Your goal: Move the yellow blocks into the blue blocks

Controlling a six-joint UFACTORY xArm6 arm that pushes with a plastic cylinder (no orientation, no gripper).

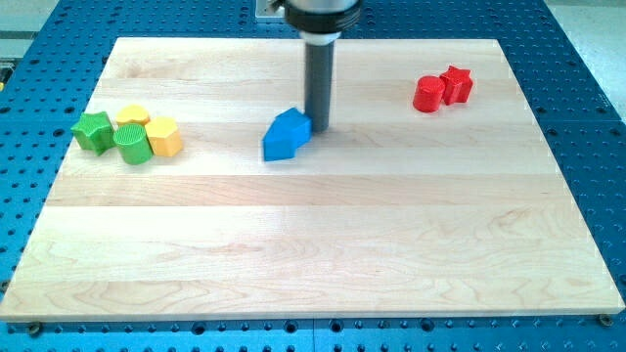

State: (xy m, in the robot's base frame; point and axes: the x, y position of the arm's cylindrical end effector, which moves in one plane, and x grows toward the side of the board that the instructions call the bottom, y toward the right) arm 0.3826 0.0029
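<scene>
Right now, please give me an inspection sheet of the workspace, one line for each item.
Surface: wooden board, flat, lying on a blue perforated table.
Job's things: blue blocks near the board's middle, touching each other; yellow blocks at the view's left, apart from the blue ones.
Clutter: green blocks against the yellow ones; red blocks at the view's upper right.
Grippers: none; my tip stands at the blue blocks' right side.
Cables: nothing seen.
Surroundings: pale grey surfaces beyond the table at the view's upper corners.

Two green blocks (112,137) at left, two red blocks (442,90) at right.
</scene>
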